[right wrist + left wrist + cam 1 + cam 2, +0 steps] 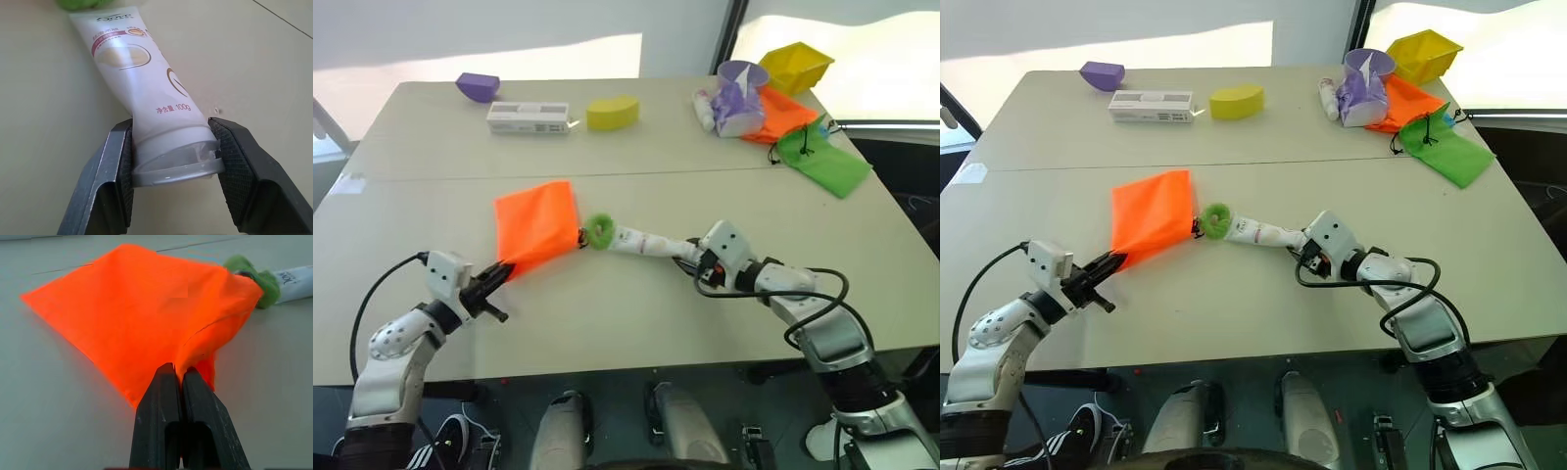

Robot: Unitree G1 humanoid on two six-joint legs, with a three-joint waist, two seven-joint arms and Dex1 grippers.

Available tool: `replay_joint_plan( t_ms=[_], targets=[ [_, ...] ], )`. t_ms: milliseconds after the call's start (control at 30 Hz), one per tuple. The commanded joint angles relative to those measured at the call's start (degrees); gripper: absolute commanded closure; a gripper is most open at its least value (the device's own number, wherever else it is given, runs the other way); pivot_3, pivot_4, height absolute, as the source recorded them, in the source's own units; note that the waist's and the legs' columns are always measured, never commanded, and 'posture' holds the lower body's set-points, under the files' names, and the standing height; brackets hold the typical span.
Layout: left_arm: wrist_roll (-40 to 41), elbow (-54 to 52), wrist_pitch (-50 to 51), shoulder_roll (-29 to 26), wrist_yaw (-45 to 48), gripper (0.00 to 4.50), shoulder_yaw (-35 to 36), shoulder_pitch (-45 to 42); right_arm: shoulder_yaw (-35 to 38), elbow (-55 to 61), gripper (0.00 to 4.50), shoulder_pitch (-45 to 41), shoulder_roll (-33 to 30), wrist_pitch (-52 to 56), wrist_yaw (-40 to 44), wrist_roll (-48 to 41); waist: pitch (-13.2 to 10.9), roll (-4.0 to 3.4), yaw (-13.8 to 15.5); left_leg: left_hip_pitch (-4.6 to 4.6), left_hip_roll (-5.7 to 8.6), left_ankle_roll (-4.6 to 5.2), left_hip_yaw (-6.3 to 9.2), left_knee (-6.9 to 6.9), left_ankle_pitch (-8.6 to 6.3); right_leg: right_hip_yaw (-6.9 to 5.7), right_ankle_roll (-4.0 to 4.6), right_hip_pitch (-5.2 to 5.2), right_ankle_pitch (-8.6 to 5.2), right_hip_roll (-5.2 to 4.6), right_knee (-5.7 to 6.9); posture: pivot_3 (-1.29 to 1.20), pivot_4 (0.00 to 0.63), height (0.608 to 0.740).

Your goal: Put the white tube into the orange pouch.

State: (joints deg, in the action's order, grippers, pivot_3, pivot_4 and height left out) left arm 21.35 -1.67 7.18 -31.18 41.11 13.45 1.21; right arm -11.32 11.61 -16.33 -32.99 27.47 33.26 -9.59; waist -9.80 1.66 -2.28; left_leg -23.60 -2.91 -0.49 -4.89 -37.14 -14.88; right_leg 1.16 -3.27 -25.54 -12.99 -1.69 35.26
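head cams: orange pouch (537, 224) lies flat mid-table (636, 304), thin floppy fabric. left gripper (495, 276) is clamped on its near corner. green ring (600, 231) sits at the pouch mouth w/ the white tube (642, 243) butting against it, tip not inside yet afaict.

left wrist: both black fingers (156, 421) pinched tight on a fold of cloth; soft stuff, prob sags, needs the mouth held open.

right wrist: right gripper (171, 161) squeezes the tube's round capped end. smooth glossy plastic, light, bit squishy, could slip; the cap looks like the best hold.
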Motion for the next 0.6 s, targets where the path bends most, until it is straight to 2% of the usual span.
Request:
replay_joint_plan(
  t_ms=[33, 133, 300, 600],
  targets=[
    [-4.6, 1.3, -4.7, -1.1, -0.1, 4.50, -1.8, -2.1, -1.8, 2.8, 2.63, 0.5, 0.4, -1.1, 2.0, 1.0, 0.0, 0.00, 0.0, 0.04, 0.00, 0.00, -0.01, 0.00, 0.00, 0.00, 0.00, 0.04, 0.00, -0.01, 0.00, 0.00, 0.150, 0.740],
    [-7.6, 1.4, -6.3, -2.4, 1.8, 4.50, -4.8, -2.2, -1.5, 2.7, 2.63, 0.4, 0.8, -1.1, 2.2, 1.5, 0.0, 0.00, -0.1, 0.08, 0.00, 0.00, -0.04, -0.02, 0.00, 0.00, 0.00, 0.06, 0.01, -0.04, 0.02, 0.00, 0.150, 0.740],
    [-6.8, 0.1, -5.5, -2.8, 3.0, 4.50, -5.4, -3.1, -1.6, 3.6, 2.63, 1.2, 0.6, -0.6, 3.7, 1.2, 0.0, 0.00, -0.1, 0.09, -0.02, 0.00, -0.08, 0.00, 0.00, 0.06, 0.00, 0.06, 0.01, -0.06, 0.01, 0.00, 0.150, 0.740],
    [-0.9, -4.5, 1.3, -2.8, 4.2, 4.50, -3.7, -3.6, -1.3, 5.3, 2.63, 2.5, -1.1, 0.0, 7.8, 0.2, 0.0, 0.00, -0.1, 0.13, -0.02, 0.00, -0.07, -0.06, 0.00, 0.02, -0.01, 0.08, 0.01, -0.01, 0.15, 0.00, 0.150, 0.740]
  ],
)
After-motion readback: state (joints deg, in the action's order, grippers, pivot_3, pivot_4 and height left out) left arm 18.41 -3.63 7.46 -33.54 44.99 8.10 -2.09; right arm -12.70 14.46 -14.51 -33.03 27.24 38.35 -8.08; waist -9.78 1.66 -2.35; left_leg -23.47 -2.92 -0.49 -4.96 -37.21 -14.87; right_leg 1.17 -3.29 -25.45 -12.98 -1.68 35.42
